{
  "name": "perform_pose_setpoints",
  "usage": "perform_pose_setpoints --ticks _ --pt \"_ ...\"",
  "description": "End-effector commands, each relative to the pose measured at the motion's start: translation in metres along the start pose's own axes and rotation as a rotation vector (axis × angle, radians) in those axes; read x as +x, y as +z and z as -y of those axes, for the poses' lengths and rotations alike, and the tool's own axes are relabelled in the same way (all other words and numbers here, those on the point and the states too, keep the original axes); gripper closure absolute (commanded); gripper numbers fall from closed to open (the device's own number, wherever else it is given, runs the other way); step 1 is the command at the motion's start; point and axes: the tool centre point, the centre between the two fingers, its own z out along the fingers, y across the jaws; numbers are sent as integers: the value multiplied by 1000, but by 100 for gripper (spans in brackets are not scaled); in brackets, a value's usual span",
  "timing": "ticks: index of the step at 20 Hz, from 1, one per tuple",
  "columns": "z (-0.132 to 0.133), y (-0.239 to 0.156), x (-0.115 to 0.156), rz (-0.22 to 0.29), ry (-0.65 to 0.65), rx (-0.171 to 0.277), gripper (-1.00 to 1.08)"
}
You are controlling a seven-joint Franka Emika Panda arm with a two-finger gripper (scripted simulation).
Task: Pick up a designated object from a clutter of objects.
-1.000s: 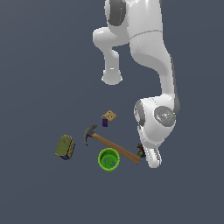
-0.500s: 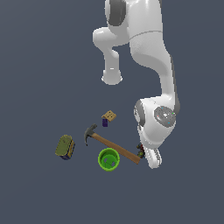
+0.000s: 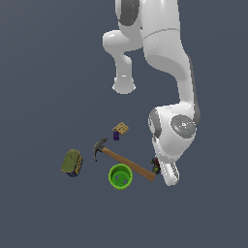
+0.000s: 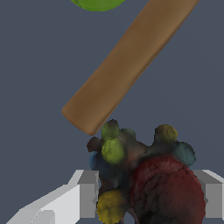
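Observation:
The designated object (image 4: 153,183) is a lumpy dark red and black toy with olive-green knobs. It fills the space between my gripper's (image 4: 151,199) two grey fingers (image 4: 87,192), which press on both of its sides. In the exterior view the toy (image 3: 155,163) shows only as a dark speck against the white hand, down at floor level beside the hammer handle's end. The rest of the clutter of objects lies toward the exterior view's left.
The wooden-handled hammer (image 3: 126,162) lies diagonally, its handle end (image 4: 87,118) almost touching the toy. A bright green cup (image 3: 120,176) stands beside the handle. An olive-yellow can (image 3: 72,162) lies farther left. A tan square block (image 3: 121,129) sits behind the hammer head.

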Motion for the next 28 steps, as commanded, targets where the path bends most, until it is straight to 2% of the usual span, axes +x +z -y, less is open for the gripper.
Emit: perform_pose_setpoints --ticks 1,9,28 --pt "1 -13 2 0 0 3 108" --pt "1 -78 14 1 1 2 108" --pt "5 -297 51 -1 1 -1 108"
